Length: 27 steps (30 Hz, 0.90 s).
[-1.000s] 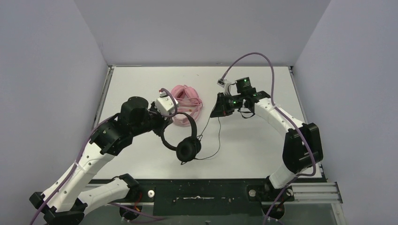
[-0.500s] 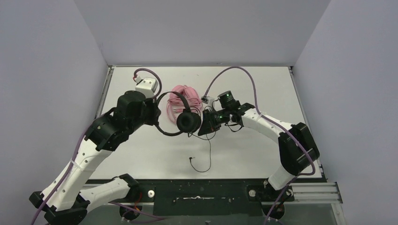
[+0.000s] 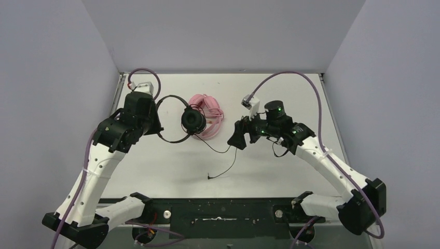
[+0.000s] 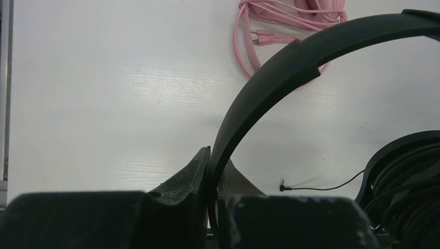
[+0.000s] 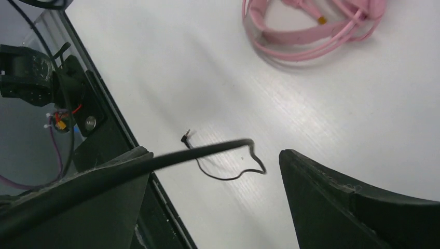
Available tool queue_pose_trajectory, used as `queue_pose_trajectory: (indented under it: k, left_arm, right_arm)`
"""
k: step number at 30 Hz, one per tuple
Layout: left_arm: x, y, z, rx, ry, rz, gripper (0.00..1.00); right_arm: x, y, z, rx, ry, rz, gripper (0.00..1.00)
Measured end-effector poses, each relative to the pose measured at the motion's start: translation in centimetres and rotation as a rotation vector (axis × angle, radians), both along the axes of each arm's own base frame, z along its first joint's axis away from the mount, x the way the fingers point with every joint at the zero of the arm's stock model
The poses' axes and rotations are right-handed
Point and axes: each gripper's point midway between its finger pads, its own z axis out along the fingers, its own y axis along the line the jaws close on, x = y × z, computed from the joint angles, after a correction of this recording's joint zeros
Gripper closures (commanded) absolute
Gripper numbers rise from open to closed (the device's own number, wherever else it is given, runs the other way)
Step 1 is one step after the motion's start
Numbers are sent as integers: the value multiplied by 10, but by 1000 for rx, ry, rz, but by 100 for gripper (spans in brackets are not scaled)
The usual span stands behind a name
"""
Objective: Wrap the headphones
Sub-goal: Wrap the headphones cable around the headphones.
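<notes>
Presently, the left claw is shut tight on the headband of the black headphones. In the left wrist view the band stands edge-on, pinched between the two fingers. The set is held above the counter, over its left rear part. One ear cup hangs to the right of the claw.

The right claw stands with its jaws spread wide and grips nothing. It is right of centre and well apart from the left claw. In the right wrist view the black cable lies along one finger and crosses into the gap. It then drops away in a kinked loop, and the opposite finger is clear of it.

From above, the cable leaves the ear cup, sags to the right as far as the right claw and then trails toward the near edge. Its plug rests on the counter at front centre.

The pink headphones lie on the counter at rear centre, just behind the raised ear cup and between the two claws. Their pink cable is gathered in loops at the set. Neither claw touches the pink set.
</notes>
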Motion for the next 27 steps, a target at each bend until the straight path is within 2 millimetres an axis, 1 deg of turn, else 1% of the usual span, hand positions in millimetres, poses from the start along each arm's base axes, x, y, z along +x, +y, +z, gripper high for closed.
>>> queue_pose_trajectory:
  k: [3,6,10,12,14,15,17,20,22,23,25,27]
  left_arm:
    - [-1,2,-4,-30,34,7,100]
    - [-2,-2,-6,-56,60,-1,100]
    - [-1,-5,-9,-108,86,5,100]
    - [0,-5,-8,-157,99,26,100]
    - [4,-3,-5,-235,106,61,100]
    - [7,-3,-2,-282,101,76,100]
    - [15,-3,7,-390,66,93,100]
    - [18,-7,17,-519,23,85,100]
    - [17,-12,23,-580,13,63,100]
    - [17,-15,26,-608,9,48,100]
    - [19,-22,32,-656,0,21,100]
    - [23,-23,35,-685,-11,19,100]
  right_arm:
    - [4,-4,25,30,-116,-9,0]
    - [5,3,41,45,-181,16,0]
    - [2,26,55,60,-206,87,0]
    - [0,31,52,58,-193,101,0]
    - [1,30,37,34,-162,73,0]
    - [2,26,25,10,-137,41,0]
    - [4,12,-5,-51,-61,-41,0]
    - [7,-9,-44,-116,79,-141,0]
    - [11,-18,-64,-172,138,-183,0]
    - [10,-21,-74,-207,159,-187,0]
    - [-3,-18,-89,-281,192,-140,0]
    - [-20,-10,-97,-333,197,-62,0]
